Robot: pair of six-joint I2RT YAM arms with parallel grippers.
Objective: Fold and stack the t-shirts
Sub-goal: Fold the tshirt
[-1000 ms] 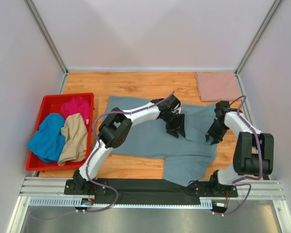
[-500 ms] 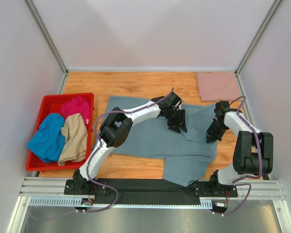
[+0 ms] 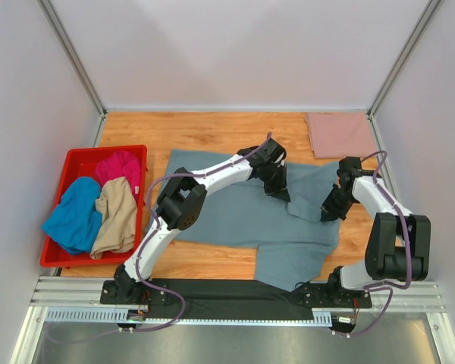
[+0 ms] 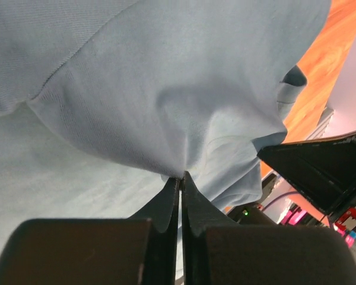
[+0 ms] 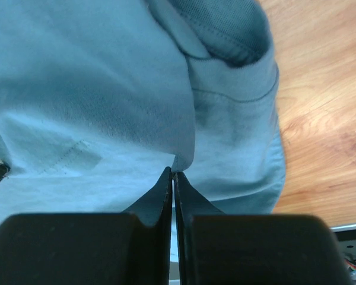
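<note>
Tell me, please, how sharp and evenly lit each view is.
Top external: sharp and evenly lit across the grey-blue t-shirt. Left wrist: left gripper dark in the foreground, cloth weave crisp. Right wrist: right gripper dark too, cloth slightly soft.

Can't see all of the grey shirt (image 3: 227, 216): cropped in both wrist views, partly under left arm (image 3: 216, 175) from above.

five t-shirts: slate (image 3: 227, 216), pink (image 3: 340, 135), blue (image 3: 72, 216), magenta (image 3: 120, 167), beige (image 3: 115, 216); one red bin (image 3: 83, 154); two arms: left (image 3: 212, 176), right (image 3: 375, 197)
</note>
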